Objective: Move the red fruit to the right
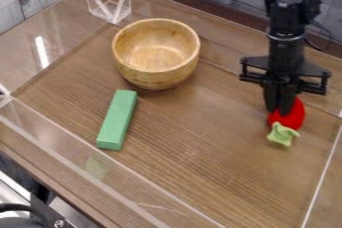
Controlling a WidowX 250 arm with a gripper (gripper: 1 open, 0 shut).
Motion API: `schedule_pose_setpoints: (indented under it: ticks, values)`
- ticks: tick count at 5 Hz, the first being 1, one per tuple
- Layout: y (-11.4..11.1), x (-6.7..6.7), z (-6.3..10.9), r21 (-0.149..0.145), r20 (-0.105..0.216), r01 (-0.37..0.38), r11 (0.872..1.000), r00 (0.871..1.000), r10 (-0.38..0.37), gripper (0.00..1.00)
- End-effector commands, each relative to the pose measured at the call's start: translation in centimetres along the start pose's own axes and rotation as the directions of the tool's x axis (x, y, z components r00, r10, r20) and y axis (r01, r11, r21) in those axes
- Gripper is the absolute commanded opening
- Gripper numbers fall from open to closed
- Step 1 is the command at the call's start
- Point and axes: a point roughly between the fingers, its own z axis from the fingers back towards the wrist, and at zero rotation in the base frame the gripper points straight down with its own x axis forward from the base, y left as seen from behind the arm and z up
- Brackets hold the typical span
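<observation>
One red fruit [285, 122] lies at the right side of the wooden table [201, 162], green cap toward the camera. Wooden bowl [156, 54] and green block [118, 119] sit well apart to its left. Gripper [282, 105] points down, jaws clamped onto the fruit's top.
</observation>
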Motion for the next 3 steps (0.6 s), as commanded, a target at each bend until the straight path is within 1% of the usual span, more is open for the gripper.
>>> schedule_pose_setpoints:
  ticks: [1,2,3]
  values:
    - [-0.26,1.61,1.21,-0.009,0.069,-0.033,0.999,0.997,0.033,0.00]
    - [-0.66,1.83,0.64,-0.009,0.080,-0.062,0.998,0.995,0.063,0.00]
    - [-0.32,1.64,0.76,-0.005,0.077,-0.009,1.000,0.997,0.010,0.00]
